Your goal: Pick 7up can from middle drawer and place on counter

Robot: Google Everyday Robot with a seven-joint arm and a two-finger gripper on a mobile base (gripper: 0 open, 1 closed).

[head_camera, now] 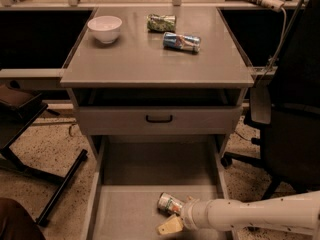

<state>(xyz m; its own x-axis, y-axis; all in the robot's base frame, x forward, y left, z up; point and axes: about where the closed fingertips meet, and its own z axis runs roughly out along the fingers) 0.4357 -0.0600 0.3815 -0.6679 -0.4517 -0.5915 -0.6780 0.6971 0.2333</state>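
Cream gripper [173,217] perhaps touching 7up can [168,203]

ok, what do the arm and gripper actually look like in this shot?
The arm is a thick white tube dotted with small dark specks, ending in a white ringed collar. The gripper beyond it is pale tan and wedge-shaped, and sits low over the drawer floor, beside the can. No cables or lettering show.

- 2 cans showing: 7up can [170,203] btm ctr, blue can [181,41] upper ctr.
- 1 bowl [104,28] & 1 packet [161,22] sitting up top.
- 1 gripper [173,217] sitting btm ctr.
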